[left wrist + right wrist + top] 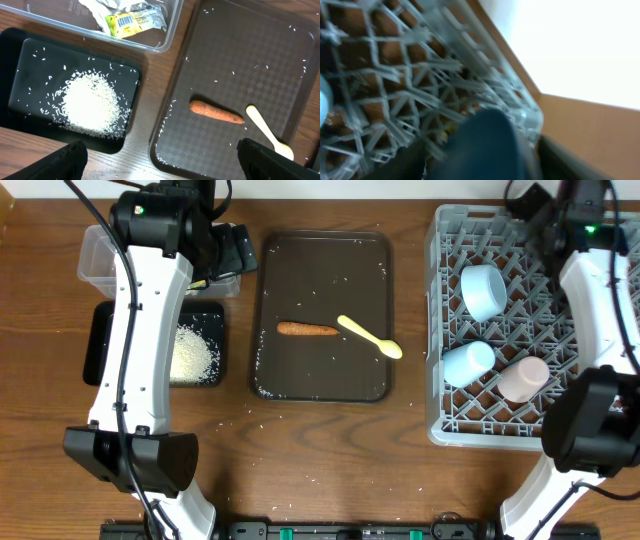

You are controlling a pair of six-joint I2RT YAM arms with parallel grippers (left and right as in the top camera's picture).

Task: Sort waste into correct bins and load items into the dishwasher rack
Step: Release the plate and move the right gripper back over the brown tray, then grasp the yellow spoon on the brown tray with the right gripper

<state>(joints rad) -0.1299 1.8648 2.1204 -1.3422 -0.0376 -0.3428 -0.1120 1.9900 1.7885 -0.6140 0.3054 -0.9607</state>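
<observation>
My left gripper (228,252) (160,162) is open and empty, above the table between the black tray (100,340) (20,55) and the brown serving tray. White rice (193,352) (90,102) is heaped in the black tray. The clear tub (97,255) (165,42) holds crumpled tissue (102,7) and the yellow-green wrapper (134,22). The carrot (306,330) (216,112) and the pale yellow spoon (370,337) (267,132) lie on the serving tray. My right gripper (535,210) (485,160) is opening at the dark blue dish (487,145) over the far side of the grey rack (445,425) (395,60).
The brown serving tray (275,255) (240,55) has scattered rice grains on it. In the rack lie a pale blue bowl (483,290), a light blue cup (468,363) and a pink cup (523,377). The right wrist view is blurred.
</observation>
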